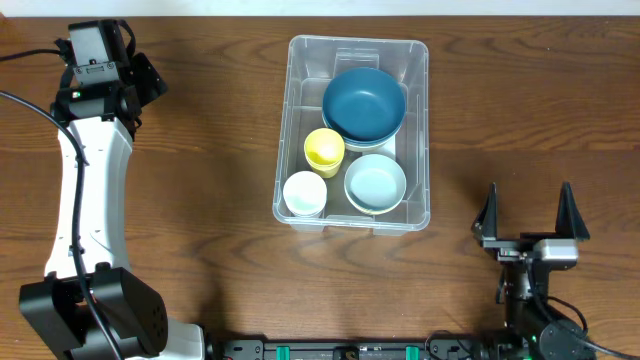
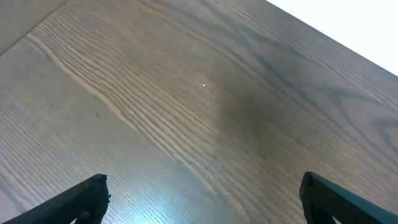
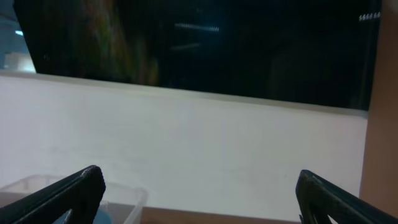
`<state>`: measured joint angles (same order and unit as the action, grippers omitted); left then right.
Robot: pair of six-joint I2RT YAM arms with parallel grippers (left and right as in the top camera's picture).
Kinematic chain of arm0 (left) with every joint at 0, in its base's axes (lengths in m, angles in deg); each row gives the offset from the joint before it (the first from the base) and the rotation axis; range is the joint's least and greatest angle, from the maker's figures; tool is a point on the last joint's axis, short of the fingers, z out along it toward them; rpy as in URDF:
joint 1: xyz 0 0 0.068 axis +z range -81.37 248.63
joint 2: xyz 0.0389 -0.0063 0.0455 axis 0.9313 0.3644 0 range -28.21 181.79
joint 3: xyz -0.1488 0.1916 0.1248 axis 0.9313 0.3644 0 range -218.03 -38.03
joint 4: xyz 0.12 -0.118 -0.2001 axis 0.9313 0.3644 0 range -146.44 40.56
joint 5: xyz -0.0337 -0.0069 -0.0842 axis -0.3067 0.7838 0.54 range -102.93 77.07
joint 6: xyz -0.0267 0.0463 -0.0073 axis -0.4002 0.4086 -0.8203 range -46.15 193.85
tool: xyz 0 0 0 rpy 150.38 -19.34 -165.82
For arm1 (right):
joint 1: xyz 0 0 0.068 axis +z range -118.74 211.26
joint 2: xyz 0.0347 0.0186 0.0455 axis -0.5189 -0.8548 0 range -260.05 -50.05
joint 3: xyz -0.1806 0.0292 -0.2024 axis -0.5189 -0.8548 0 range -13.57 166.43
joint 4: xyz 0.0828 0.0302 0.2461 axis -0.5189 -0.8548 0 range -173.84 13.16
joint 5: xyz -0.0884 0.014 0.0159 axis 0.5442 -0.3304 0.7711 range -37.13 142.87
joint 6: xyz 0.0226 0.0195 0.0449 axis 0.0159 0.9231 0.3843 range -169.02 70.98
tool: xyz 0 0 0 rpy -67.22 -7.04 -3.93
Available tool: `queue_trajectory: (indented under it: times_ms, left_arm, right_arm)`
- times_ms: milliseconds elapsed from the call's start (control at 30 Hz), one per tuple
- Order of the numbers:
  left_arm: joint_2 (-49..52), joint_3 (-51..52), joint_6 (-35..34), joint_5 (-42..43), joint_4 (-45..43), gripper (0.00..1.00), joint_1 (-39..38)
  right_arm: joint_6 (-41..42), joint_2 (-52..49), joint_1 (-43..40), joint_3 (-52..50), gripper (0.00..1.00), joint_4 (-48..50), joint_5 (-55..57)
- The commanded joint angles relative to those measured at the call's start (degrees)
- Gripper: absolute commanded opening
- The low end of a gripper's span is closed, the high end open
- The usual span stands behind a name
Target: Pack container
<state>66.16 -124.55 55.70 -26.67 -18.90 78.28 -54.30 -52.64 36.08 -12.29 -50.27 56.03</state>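
Observation:
The clear plastic container [image 1: 415,135] stands at the table's middle. Inside it are a large dark blue bowl [image 1: 364,103], a yellow cup [image 1: 324,148], a white cup [image 1: 305,192] and a pale blue bowl [image 1: 375,183]. My left gripper [image 1: 143,78] is far left at the back, open and empty; the left wrist view shows its fingers [image 2: 202,199] wide apart over bare wood. My right gripper [image 1: 530,212] is front right of the container, open and empty. The right wrist view shows its fingers [image 3: 199,196] apart, with the container's corner [image 3: 130,196] at lower left.
The brown wooden table [image 1: 200,200] carries nothing else. The white left arm [image 1: 85,190] runs along the left side. A white wall [image 3: 199,137] and a dark window [image 3: 199,43] fill the right wrist view.

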Motion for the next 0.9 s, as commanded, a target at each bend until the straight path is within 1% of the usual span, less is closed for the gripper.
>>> queue_trajectory:
  times_ms: [0, 167, 533, 867]
  left_arm:
    - [-0.83, -0.72, 0.13, -0.70, 0.17, 0.98, 0.20]
    - [-0.83, -0.72, 0.11, -0.70, 0.17, 0.98, 0.20]
    - [-0.83, -0.72, 0.11, -0.70, 0.20, 0.98, 0.20]
    - [-0.83, -0.72, 0.13, -0.70, 0.20, 0.98, 0.20]
  right_arm:
    - [-1.97, 2.34, -0.92, -0.96, 0.99, -1.01, -0.42]
    - [-2.29, 2.29, -0.90, -0.96, 0.99, -4.00, -0.46]
    - [-2.29, 2.29, 0.15, -0.98, 0.99, -20.11, -0.90]
    - [-2.29, 2.29, -0.15, -0.98, 0.99, -26.08, -2.27]
